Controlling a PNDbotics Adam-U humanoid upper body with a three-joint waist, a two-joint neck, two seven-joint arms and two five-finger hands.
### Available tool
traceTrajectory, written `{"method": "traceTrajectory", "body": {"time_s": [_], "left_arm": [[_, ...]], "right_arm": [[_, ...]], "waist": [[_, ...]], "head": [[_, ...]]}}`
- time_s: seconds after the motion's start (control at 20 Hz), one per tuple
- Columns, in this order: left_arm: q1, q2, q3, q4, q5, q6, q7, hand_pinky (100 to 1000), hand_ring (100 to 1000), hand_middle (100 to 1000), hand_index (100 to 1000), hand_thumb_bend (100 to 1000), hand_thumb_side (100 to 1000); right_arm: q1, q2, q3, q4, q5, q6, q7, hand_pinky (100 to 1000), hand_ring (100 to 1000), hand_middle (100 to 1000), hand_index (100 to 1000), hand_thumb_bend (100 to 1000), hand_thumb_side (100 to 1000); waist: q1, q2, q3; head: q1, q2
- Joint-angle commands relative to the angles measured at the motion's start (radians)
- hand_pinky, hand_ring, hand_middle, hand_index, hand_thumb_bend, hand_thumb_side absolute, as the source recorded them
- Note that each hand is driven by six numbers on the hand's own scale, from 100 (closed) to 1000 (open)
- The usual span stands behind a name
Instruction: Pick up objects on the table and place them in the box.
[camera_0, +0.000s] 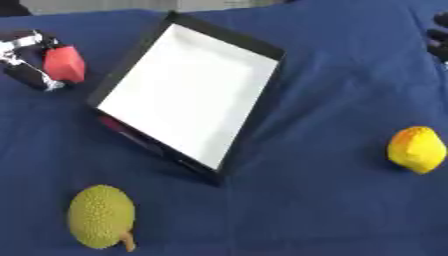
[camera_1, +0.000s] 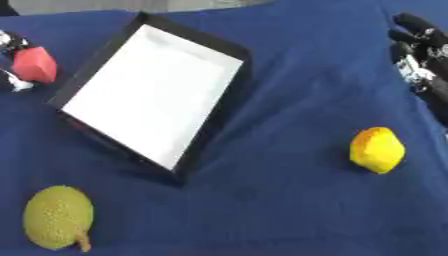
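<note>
The box (camera_0: 188, 95) lies tilted on the blue cloth (camera_0: 332, 200), its white floor bare. The left hand (camera_0: 26, 60), at its left edge, has fingers curled round a red block (camera_0: 65, 64). To do this well I'd carry the block over the near wall, then let go low. The right hand (camera_1: 420, 50) waits far right, fingers relaxed. The lemon (camera_1: 377, 149) and green fruit (camera_0: 101, 216) lie apart.

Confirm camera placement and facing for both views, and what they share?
Left eye view: head camera, looking down at the blue table; left hand holding a red object at upper left, right hand barely in at the upper right edge.
Right eye view: same head, same downward look; right hand shows more.
Shared: box, yellow fruit, green spiky fruit.
</note>
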Motion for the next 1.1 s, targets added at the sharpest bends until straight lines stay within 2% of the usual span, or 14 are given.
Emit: {"method": "traceTrajectory", "body": {"time_s": [0.05, 0.35, 0.55, 0.65, 0.85, 1.1], "left_arm": [[-0.018, 0.038, 0.003, -0.015, -0.012, -0.005, 0.01, 709, 598, 603, 666, 419, 100], [-0.025, 0.039, 0.003, -0.016, -0.011, -0.024, 0.0, 691, 536, 534, 585, 411, 100], [-0.03, 0.041, 0.009, -0.035, 0.008, -0.019, 0.02, 647, 474, 468, 504, 431, 100], [-0.031, 0.04, 0.011, -0.059, 0.019, -0.021, 0.041, 629, 452, 444, 476, 406, 100], [-0.036, 0.031, 0.017, -0.139, 0.113, -0.032, 0.029, 613, 417, 410, 440, 321, 100], [-0.055, 0.032, -0.004, -0.29, 0.282, -0.034, -0.039, 605, 401, 395, 423, 290, 100]], "right_arm": [[-0.013, -0.025, -0.002, -0.009, 0.002, 0.001, -0.002, 1000, 1000, 1000, 965, 100, 470], [-0.008, -0.026, -0.001, -0.007, 0.005, 0.002, -0.001, 1000, 1000, 1000, 964, 100, 470], [-0.004, -0.026, -0.001, -0.005, 0.006, 0.004, 0.0, 1000, 1000, 1000, 965, 100, 470], [-0.002, -0.024, -0.001, -0.005, 0.005, 0.006, -0.001, 1000, 1000, 1000, 965, 100, 470], [0.003, -0.021, -0.002, -0.007, 0.004, 0.011, -0.001, 1000, 1000, 1000, 965, 100, 470], [0.015, -0.022, -0.001, -0.008, 0.005, 0.018, -0.001, 1000, 1000, 1000, 965, 100, 470]], "waist": [[-0.002, -0.007, 0.001], [-0.001, -0.014, 0.006], [0.001, -0.022, 0.009], [0.002, -0.027, 0.011], [0.004, -0.039, 0.015], [0.013, -0.058, 0.025]], "head": [[-0.003, -0.01], [-0.006, 0.002], [-0.011, 0.01], [-0.019, 0.014], [-0.034, 0.022], [-0.047, 0.039]]}}
